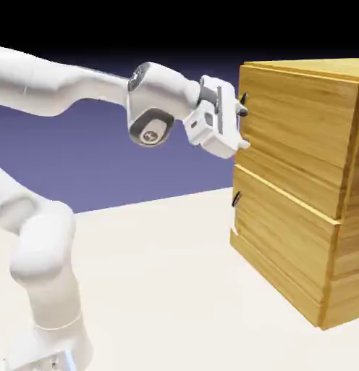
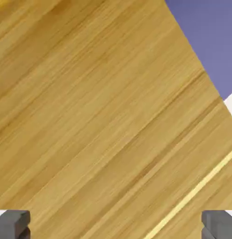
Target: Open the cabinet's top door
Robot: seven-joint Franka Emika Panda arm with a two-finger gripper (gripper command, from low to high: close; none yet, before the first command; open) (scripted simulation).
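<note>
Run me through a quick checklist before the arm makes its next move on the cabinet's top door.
1. Jaws open: ok, the jaws stand wide apart with nothing held between them.
2. Gripper up at the top door: ok, the hand is beside the top door, near its black handle.
3. Handle between the jaws: cannot tell, the hand view shows only wood grain there, no handle.
4. Top door shut before pulling: ok, it looks flush with the cabinet.
5. Lower door's handle out of the way: ok, the lower handle sits well below the hand.
</note>
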